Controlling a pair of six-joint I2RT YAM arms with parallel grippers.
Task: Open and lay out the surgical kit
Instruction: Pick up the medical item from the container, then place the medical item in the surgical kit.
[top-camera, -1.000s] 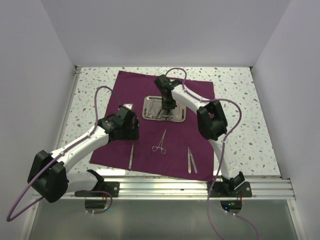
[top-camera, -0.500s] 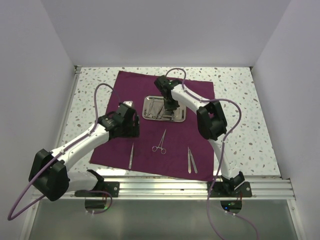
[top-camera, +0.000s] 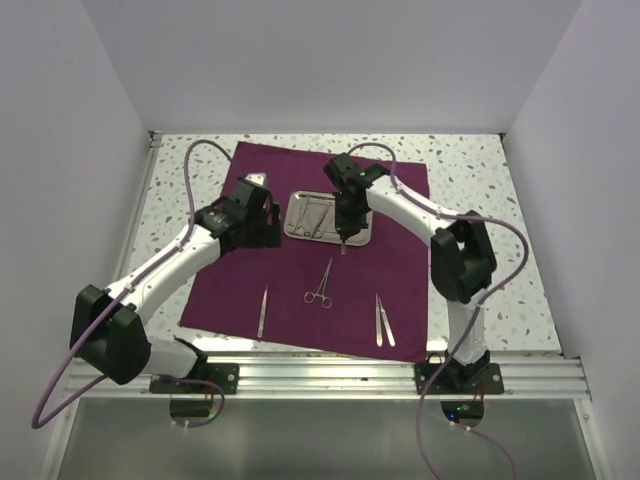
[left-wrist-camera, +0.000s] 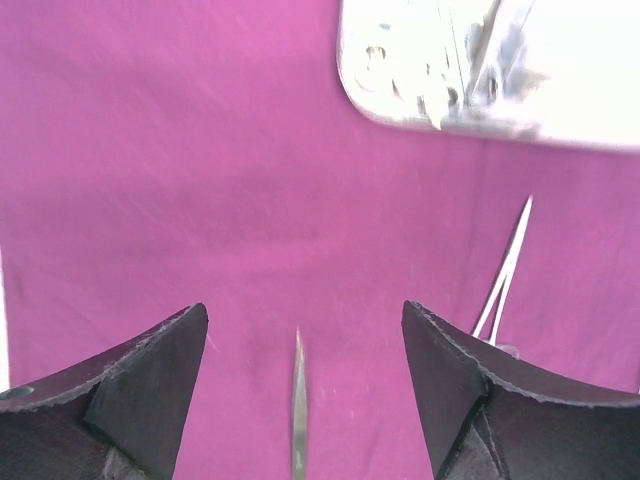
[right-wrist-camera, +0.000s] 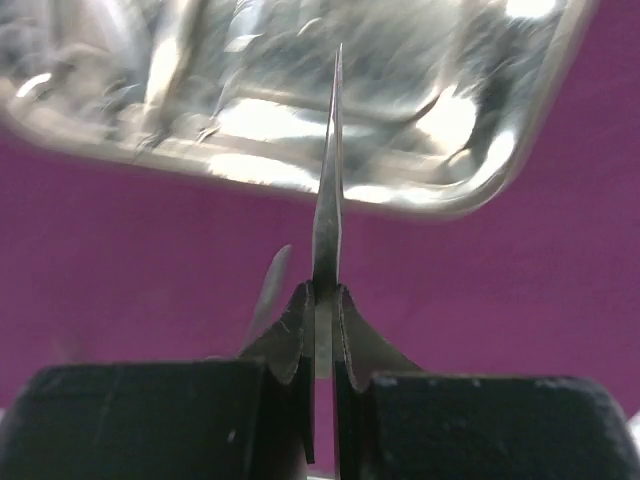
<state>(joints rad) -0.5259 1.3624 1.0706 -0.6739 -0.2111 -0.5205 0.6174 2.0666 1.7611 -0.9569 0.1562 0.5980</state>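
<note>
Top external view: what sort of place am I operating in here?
Probably a robot test booth: plain white walls box in a speckled tabletop, and an aluminium mounting rail runs along its near edge.

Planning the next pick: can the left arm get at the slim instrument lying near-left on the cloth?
Probably yes. The left gripper is open above bare cloth, the slim instrument lies alone, and the right gripper holds a thin tool away at the tray.
</note>
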